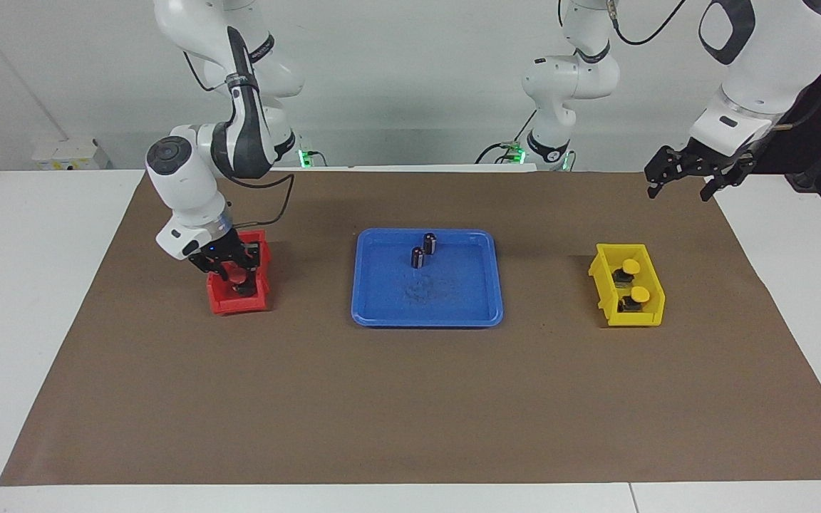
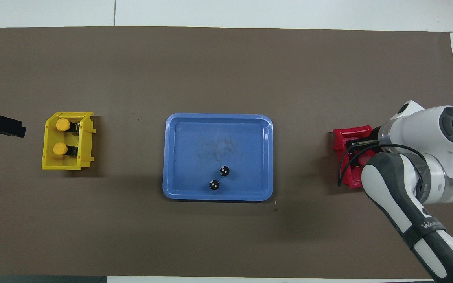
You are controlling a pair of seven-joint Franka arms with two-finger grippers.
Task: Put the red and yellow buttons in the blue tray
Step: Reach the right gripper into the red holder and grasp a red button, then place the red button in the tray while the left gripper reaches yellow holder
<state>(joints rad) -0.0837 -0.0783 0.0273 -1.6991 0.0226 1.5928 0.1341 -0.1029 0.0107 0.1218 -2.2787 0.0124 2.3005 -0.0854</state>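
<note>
Two yellow buttons (image 1: 630,267) (image 1: 640,294) lie in the small yellow bin (image 1: 649,317) toward the left arm's end; they also show in the overhead view (image 2: 62,124) (image 2: 59,148). The blue tray (image 1: 453,303) lies mid-table and holds no buttons. My right gripper (image 1: 236,281) reaches down into the small red bin (image 1: 236,305). The red buttons there are hidden by the hand, and I cannot tell whether it holds one. My left gripper (image 1: 687,184) is open and empty, raised over the mat's edge, and waits.
Two dark capless cylinders (image 1: 430,244) (image 1: 417,257) stand in the tray's half nearer to the robots. A brown mat (image 1: 410,406) covers the table. The right arm's wrist and a black cable hang over the red bin (image 2: 342,137).
</note>
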